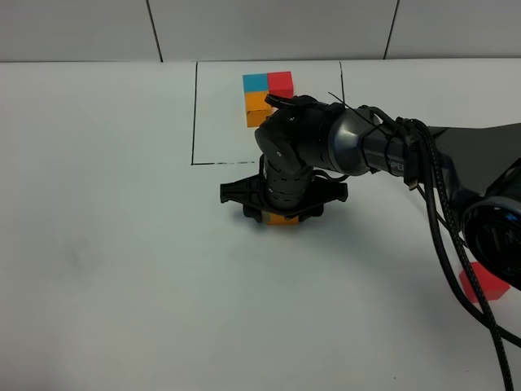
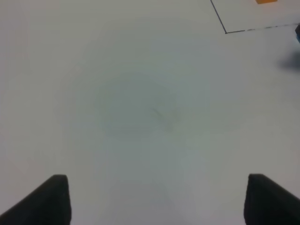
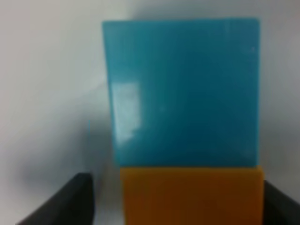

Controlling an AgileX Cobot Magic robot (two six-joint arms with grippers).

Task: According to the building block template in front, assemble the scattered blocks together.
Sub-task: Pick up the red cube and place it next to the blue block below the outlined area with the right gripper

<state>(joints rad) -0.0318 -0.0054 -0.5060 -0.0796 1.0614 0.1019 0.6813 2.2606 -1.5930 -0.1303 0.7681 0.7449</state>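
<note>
The building block template [image 1: 259, 106], with a blue, a red [image 1: 280, 82] and an orange cube, sits at the back inside a thin black-lined rectangle [image 1: 194, 122]. My right gripper [image 1: 281, 213] reaches across to the middle and is low over the orange block [image 1: 283, 218]. In the right wrist view the orange block [image 3: 191, 194] lies between my open fingers [image 3: 70, 201], edge to edge with the teal-blue block [image 3: 183, 91]. The teal-blue block is hidden under the gripper in the exterior view. The red block [image 1: 484, 283] lies far right. My left gripper [image 2: 157, 201] is open and empty over bare table.
The right arm and its black cables [image 1: 440, 228] cross the right side and partly cover the red block. A corner of the black rectangle [image 2: 226, 32] shows in the left wrist view. The table is white; a tiled wall [image 1: 260, 28] runs along the back.
</note>
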